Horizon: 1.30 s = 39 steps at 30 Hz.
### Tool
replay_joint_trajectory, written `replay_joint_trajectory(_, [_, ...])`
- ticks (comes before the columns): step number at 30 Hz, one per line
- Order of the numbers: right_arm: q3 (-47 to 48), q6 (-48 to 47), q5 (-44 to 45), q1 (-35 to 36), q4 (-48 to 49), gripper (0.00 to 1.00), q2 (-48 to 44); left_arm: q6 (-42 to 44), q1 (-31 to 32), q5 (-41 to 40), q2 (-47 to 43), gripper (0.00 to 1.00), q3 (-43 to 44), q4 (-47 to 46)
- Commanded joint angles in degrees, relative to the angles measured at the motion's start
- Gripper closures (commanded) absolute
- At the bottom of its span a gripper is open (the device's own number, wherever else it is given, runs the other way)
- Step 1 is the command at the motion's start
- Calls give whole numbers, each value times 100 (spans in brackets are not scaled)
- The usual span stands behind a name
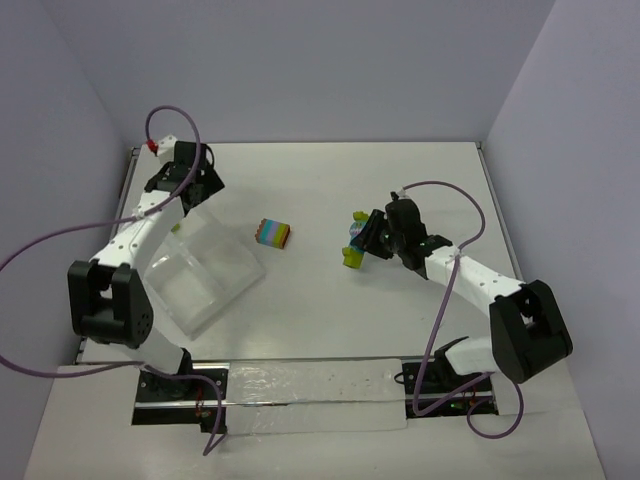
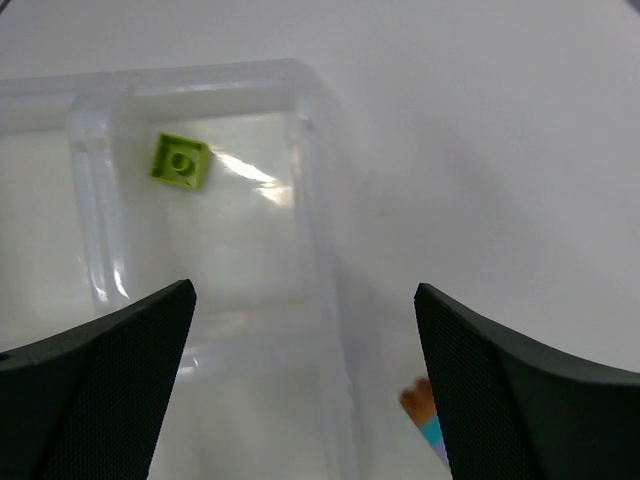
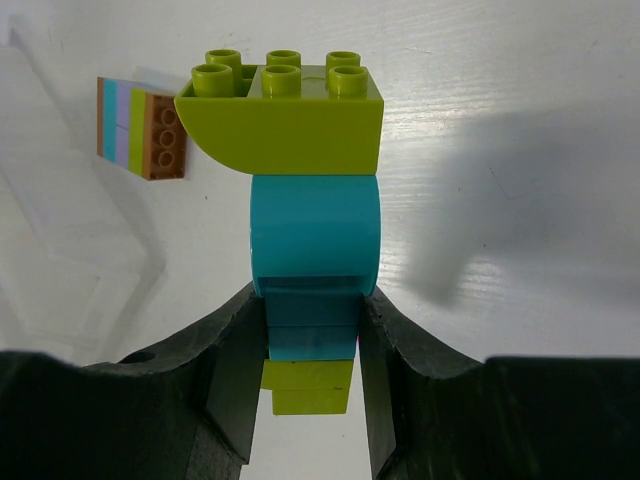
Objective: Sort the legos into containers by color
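The left gripper (image 2: 304, 290) hangs above the far part of the clear tray (image 1: 215, 255), and its two fingers (image 2: 110, 350) are spread wide with nothing between them. In the left wrist view a single lime green brick (image 2: 180, 162) lies flat inside one compartment of the tray, close to a corner of that compartment, hollow side up. In the overhead view the other compartments appear bare, although the clear plastic makes this hard to judge.

To the right of the tray, near its right edge but not touching it, a striped stack (image 1: 274, 233) lies on its side on the white table (image 1: 320, 310). It shows layers of orange, lime green, pale purple and teal.

Further right, well apart from the tray, the right gripper (image 3: 313, 310) pinches a second stack (image 3: 315, 250) between its black fingers (image 3: 235, 350). This stack has a lime green brick with a curved underside at the end away from the gripper, a teal piece in the middle where the fingers press, and another lime green piece behind them. It is not clear whether this stack touches the table.
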<state>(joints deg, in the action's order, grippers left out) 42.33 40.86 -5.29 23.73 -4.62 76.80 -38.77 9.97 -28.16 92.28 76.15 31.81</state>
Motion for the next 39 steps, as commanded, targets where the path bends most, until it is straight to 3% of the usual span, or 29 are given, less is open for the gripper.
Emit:
replay_joint_trajectory(1, [291, -100, 62, -31, -49, 96, -487, 933, 852, 931, -1177, 4, -419, -669])
replay_joint_trajectory(4, [320, -130, -2, -28, -80, 96, -657, 1097, 1160, 2643, -1628, 7, -1105, -1462])
replay_joint_trajectory(7, [351, -122, 23, -46, -101, 96, -677, 1093, 1557, 3716, -1746, 9, -1498, -1932])
replay_joint_trajectory(12, [393, 182, -353, -52, 117, 96, -596, 965, 2522, 3931, -1492, 9, -1767, -2422])
replay_joint_trajectory(16, [393, 472, -518, -52, 277, 96, -581, 832, 2839, 4187, -1192, 9, -1812, -2885])
replay_joint_trajectory(31, [666, 1064, -987, -40, 473, 96, -355, 711, 3281, 4728, -796, 1, -2024, -3733])
replay_joint_trajectory(39, [718, 1190, -1036, -15, 666, 96, -339, 814, 3437, 4470, -630, 15, -1892, -3658])
